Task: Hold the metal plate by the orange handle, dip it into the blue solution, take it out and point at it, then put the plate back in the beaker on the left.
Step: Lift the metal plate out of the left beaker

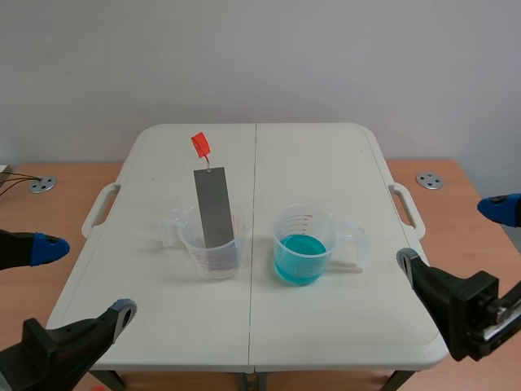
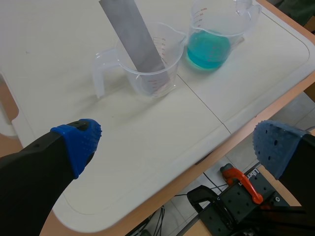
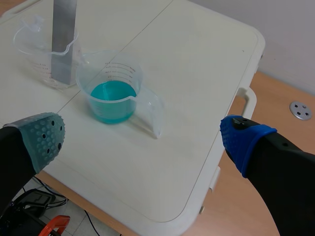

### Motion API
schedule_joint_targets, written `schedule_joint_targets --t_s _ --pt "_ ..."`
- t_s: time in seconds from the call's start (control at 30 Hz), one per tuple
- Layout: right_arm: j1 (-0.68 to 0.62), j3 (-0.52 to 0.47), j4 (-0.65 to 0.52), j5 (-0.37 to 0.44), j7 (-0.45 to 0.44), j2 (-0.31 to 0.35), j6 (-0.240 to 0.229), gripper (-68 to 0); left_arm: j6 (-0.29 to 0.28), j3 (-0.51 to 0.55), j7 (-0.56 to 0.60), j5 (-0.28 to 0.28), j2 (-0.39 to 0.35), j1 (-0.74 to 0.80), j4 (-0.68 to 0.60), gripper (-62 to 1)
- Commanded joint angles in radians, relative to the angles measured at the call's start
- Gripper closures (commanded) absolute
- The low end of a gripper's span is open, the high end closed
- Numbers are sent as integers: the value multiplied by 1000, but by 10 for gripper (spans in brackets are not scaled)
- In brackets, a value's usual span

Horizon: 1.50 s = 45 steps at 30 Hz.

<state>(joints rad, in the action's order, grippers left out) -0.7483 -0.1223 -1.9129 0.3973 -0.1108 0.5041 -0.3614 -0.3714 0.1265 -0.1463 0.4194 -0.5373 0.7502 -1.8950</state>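
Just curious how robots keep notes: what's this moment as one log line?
step: none yet | plate: in left beaker | blue solution: in right beaker | left gripper: open | right gripper: open

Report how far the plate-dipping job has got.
Nothing looks done yet: the metal plate stands in the left beaker, its orange handle free. Nothing is in hand: the left gripper and right gripper are open and empty, away from the plate. Left: grip the handle, dip the plate in the blue solution, lift it out, point at it, return it.
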Motion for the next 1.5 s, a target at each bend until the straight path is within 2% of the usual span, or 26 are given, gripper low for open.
schedule_joint_targets --t_s 0.0,1.47 --pt "0 -1 -15 11 -14 0 3 -663 -1 -3 14 6 5 0 -19 -623" --pt "0 -1 -15 -1 -18 0 3 -663 2 -3 -12 3 5 4 -19 -623"
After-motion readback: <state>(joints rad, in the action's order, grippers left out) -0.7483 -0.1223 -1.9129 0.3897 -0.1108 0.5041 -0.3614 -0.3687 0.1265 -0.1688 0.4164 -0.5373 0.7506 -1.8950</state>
